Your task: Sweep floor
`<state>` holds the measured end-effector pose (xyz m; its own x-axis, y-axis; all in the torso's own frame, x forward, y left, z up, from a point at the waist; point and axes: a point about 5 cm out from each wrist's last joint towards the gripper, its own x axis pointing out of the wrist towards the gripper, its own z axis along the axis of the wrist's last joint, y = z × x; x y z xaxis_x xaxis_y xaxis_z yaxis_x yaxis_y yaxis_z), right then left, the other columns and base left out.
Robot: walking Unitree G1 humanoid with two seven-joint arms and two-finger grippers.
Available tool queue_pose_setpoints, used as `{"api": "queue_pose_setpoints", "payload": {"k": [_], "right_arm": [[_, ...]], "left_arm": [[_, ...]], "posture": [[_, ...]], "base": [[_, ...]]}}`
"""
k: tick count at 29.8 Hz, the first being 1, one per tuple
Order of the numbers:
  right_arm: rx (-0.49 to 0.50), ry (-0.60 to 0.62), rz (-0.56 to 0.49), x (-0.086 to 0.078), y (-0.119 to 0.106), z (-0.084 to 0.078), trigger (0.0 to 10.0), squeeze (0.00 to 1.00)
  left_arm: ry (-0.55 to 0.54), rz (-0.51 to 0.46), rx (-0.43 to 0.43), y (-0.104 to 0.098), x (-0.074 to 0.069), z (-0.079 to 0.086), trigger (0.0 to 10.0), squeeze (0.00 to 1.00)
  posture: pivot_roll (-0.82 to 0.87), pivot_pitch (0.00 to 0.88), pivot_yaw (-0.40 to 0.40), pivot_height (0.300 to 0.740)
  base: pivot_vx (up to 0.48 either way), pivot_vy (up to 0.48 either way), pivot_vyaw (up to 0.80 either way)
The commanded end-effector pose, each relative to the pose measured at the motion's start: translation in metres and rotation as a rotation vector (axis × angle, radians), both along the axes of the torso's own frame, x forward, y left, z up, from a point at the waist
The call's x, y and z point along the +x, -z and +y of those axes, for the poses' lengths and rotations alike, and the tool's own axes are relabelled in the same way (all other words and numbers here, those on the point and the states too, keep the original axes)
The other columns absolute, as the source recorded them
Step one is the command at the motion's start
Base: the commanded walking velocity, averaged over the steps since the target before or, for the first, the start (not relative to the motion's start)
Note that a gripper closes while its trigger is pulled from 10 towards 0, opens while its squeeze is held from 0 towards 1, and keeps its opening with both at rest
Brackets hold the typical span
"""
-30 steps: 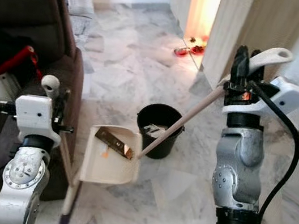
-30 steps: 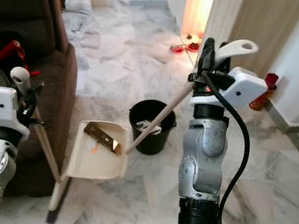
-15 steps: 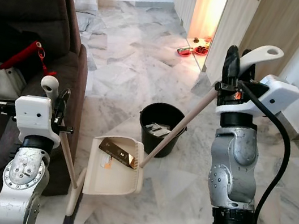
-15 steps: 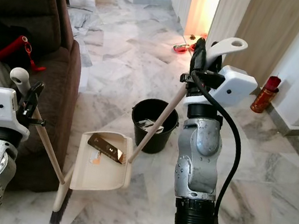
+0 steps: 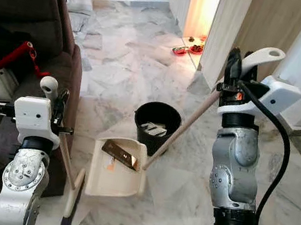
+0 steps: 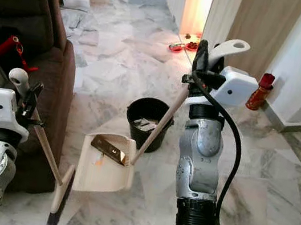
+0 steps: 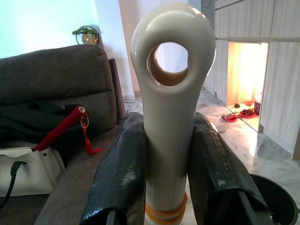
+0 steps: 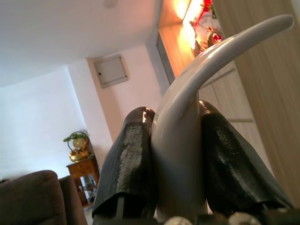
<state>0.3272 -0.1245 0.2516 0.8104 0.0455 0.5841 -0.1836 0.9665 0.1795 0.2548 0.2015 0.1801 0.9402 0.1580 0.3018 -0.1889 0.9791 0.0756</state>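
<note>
Dustpan (image 5: pixel 118 169) sits just left of the bucket (image 5: pixel 157 126) at frame centre, its handle rising up-right. Your right gripper (image 5: pixel 235 63) fingers are clamped on that handle; left gripper (image 5: pixel 59 103) fingers clamp the broom (image 5: pixel 69 183).

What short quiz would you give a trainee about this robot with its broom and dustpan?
1. True or false: the black round bucket holds some rubbish.
2. Which gripper holds the cream long-handled dustpan?
A. left gripper
B. right gripper
3. Fill in: the brown flat packet lies in the ____.

Key
1. True: pale scraps lie inside it.
2. B: its fingers clamp the handle's top, while the left gripper holds the wooden-handled broom beside the dark brown sofa.
3. Dustpan.
</note>
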Motion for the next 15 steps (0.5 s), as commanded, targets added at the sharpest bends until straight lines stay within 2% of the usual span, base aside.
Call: {"api": "queue_pose_setpoints", "payload": {"k": [1,15], "right_arm": [[0.011,-0.015,-0.113,-0.0046,-0.0243,0.0057,10.0,0.00],[0.011,-0.017,-0.118,-0.0041,-0.0257,0.0058,10.0,0.00]], "left_arm": [[-0.021,-0.049,0.033,-0.0095,-0.0015,0.0029,10.0,0.00],[-0.037,-0.054,0.035,-0.0104,-0.0022,0.0042,10.0,0.00]], "posture": [[0.04,0.053,0.047,0.740],[0.05,0.055,0.046,0.740]], "base": [[0.281,0.000,0.00],[0.264,0.000,0.00]]}}
